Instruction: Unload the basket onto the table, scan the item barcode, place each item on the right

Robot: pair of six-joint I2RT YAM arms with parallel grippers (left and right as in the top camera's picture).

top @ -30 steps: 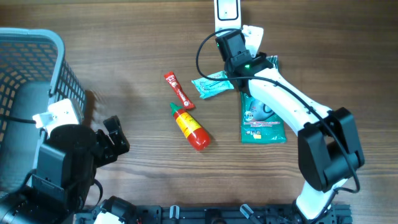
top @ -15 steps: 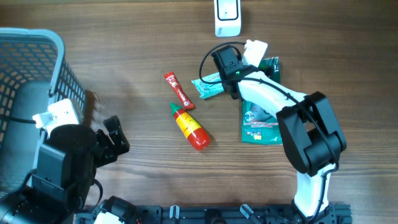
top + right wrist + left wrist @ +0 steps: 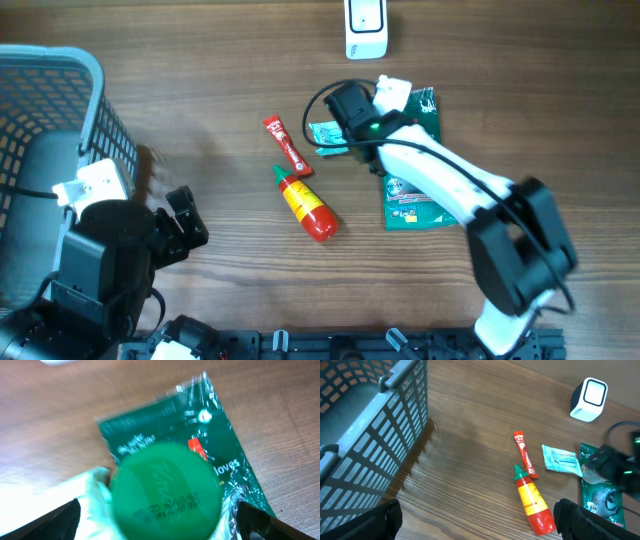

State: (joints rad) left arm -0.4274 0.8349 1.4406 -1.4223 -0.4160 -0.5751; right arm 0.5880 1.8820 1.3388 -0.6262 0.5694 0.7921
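Back from the scanner [image 3: 365,25], my right gripper [image 3: 155,520] hung released over one green packet [image 3: 410,210]; left gripper [image 3: 480,520] gaped beside one basket [image 3: 60,58]; one bottle [image 3: 308,208], one sachet [image 3: 287,147] between.

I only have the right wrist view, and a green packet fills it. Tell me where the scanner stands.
Observer: The white scanner stands at the far edge of the table, beyond the green packet and apart from it.
Operator: Name what lies to the left of the packet.
Observer: A red sauce bottle with a green cap, lying flat, and a thin red sachet beside it.
Operator: Report the left arm.
Observer: The left gripper is next to the basket, jaws open, holding nothing.
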